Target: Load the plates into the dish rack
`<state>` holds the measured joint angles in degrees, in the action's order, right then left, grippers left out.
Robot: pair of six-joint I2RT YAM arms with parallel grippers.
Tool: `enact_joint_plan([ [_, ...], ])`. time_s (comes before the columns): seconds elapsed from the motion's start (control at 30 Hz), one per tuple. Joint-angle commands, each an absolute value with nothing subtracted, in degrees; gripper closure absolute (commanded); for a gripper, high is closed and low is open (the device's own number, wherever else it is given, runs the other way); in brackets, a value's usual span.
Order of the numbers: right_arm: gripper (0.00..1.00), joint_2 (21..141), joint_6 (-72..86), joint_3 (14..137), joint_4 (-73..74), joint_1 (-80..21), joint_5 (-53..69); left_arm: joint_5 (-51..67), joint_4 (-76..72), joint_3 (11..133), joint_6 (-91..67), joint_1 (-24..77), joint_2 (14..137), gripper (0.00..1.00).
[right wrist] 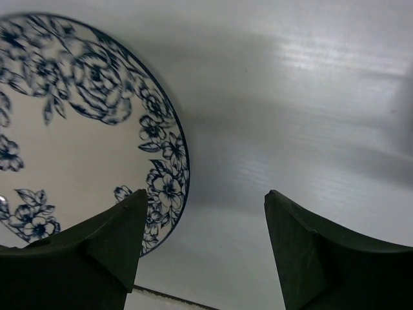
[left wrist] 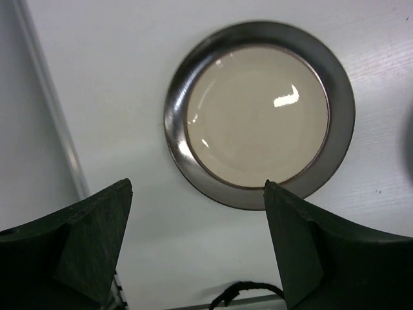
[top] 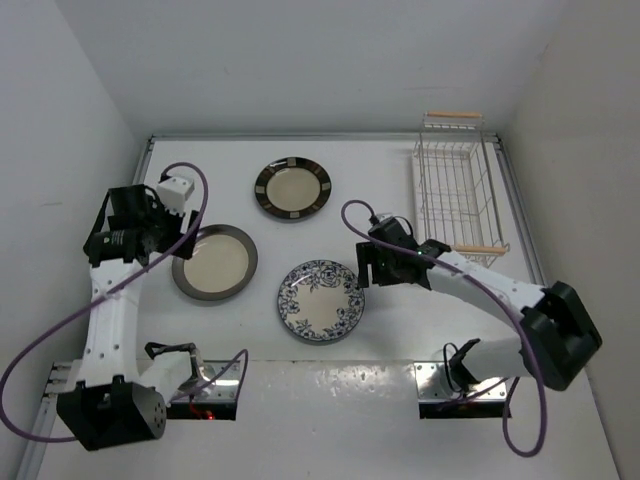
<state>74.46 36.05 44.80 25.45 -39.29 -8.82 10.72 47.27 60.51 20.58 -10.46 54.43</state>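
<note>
As no plate stands in it, the white wire basket dish rack with two light wooden handles, at the far right of the white table, counts as unloaded. Three of three items are outstanding.

Item 1: round cream plate with dark brown rim, flat on the table, left of centre. The left gripper hovers by its far-left edge, fingers spread wide and holding nothing.

Item 2: round cream plate with dark rim bearing pale blocks, flat, far centre, well apart from both arms.

Item 3: round white plate with blue floral pattern, flat, near centre. The right gripper hangs at its right edge, fingers parted and empty.

Judged stage: approach for a first pick, with every lift and placing left to do.
</note>
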Motion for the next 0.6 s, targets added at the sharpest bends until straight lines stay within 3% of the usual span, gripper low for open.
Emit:
enact_joint_plan([
  [0.0, 0.28, 78.7, 41.6, 43.2, 21.4, -38.6, -3.1, 9.8, 46.9, 59.2, 17.0, -9.9, 56.1, 0.13],
  [0.17, 0.33, 84.4, 44.0, 36.6, 12.2, -35.9, 4.5, 9.2, 45.3, 57.7, 15.9, -9.9, 56.6, 0.13],
  [0.43, 0.52, 92.6, 51.8, 25.2, -14.6, -34.8, 17.0, 9.2, 45.3, 57.7, 15.4, -9.9, 57.7, 0.13],
  [0.57, 0.87, 98.2, 54.1, 23.4, -21.7, -34.0, 21.2, 9.2, 44.7, 57.7, 15.4, -9.9, 57.7, 0.13],
])
